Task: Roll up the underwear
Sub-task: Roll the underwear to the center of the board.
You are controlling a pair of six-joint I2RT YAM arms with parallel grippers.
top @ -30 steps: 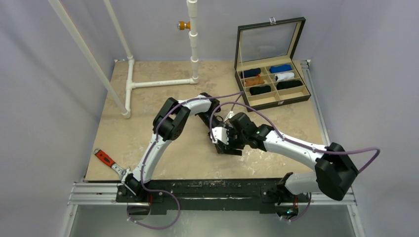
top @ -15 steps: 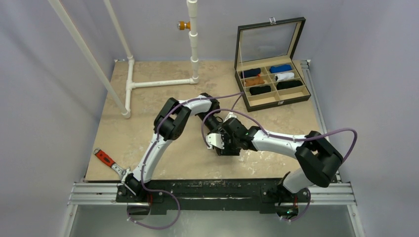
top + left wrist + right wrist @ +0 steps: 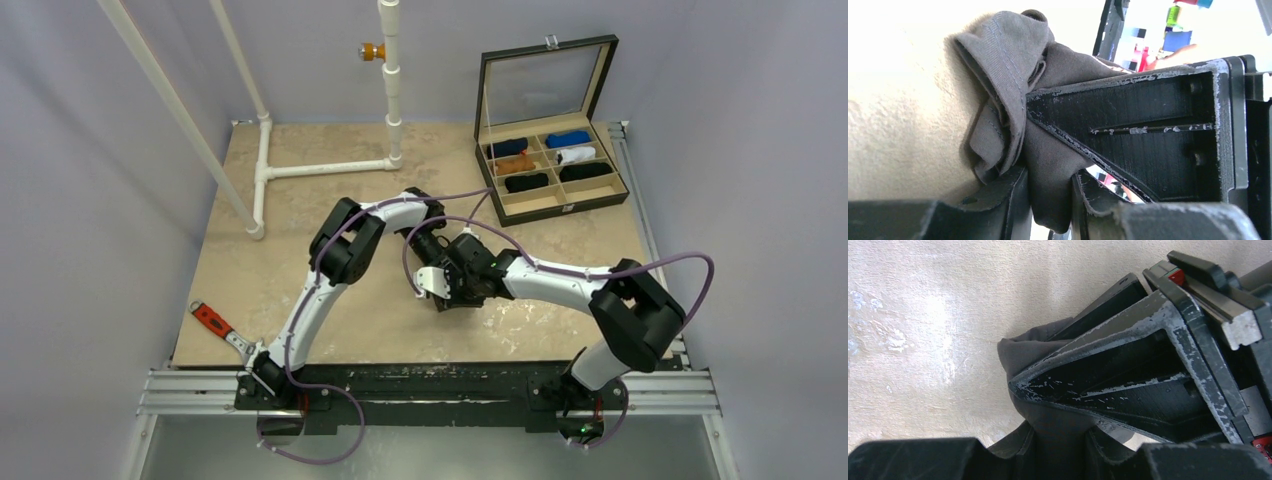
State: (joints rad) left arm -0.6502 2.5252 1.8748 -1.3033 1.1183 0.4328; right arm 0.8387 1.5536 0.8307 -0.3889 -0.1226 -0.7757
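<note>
The underwear [image 3: 1008,75] is a bunched charcoal-grey bundle lying on the table. In the left wrist view a fold of it is pinched between my left gripper's [image 3: 1050,197] jaws. In the right wrist view the same dark underwear [image 3: 1023,352] runs down into my right gripper [image 3: 1060,442], whose jaws are closed on it. The two grippers meet tip to tip at mid-table, left gripper [image 3: 436,255] from the far side and right gripper [image 3: 443,292] from the near right. From above they hide nearly all of the bundle.
An open compartment box [image 3: 565,208] with navy, blue, orange, white and black rolls stands at the back right, lid [image 3: 545,85] upright. A white pipe frame [image 3: 320,168] crosses the back left. A red-handled tool [image 3: 212,320] lies at the near left edge.
My right arm has lowered its gripper toward the table, and its jaws have closed onto the fabric. The left arm has stayed put with its hold on the bundle.
</note>
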